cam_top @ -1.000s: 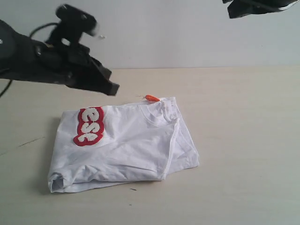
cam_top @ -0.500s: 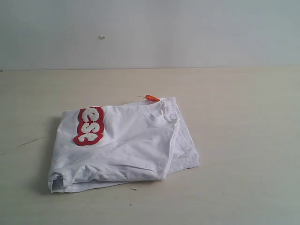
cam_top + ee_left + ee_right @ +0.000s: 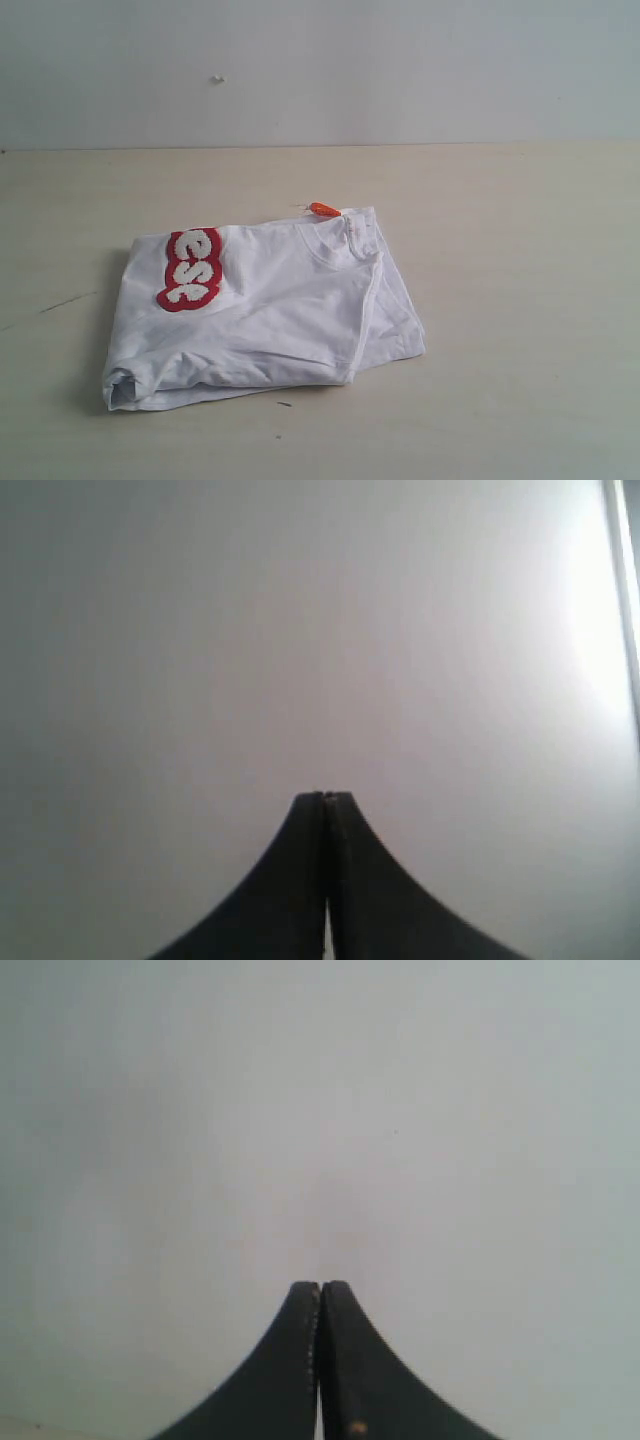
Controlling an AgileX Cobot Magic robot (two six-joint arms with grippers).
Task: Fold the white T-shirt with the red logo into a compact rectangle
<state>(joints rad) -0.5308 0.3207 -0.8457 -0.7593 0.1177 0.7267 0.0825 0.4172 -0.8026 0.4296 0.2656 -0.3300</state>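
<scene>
The white T-shirt (image 3: 270, 310) lies folded in a rough rectangle on the beige table in the exterior view, left of centre. Part of the red logo (image 3: 190, 268) shows on its upper left corner, with white fuzzy letters. The ribbed collar (image 3: 340, 245) and an orange neck tag (image 3: 324, 209) sit at its far edge. Neither arm appears in the exterior view. My left gripper (image 3: 324, 798) is shut on nothing, facing a plain pale wall. In its own wrist view my right gripper (image 3: 320, 1287) is also shut and empty, with the same blank wall behind it.
The beige table (image 3: 520, 300) spreads around the shirt on all sides. A pale wall (image 3: 400, 70) rises behind it. A small dark speck (image 3: 285, 404) lies near the shirt's front edge.
Both arms have left the exterior view: two seconds ago the left arm hung over the shirt's far left and the right at the top right. The shirt has not moved.
</scene>
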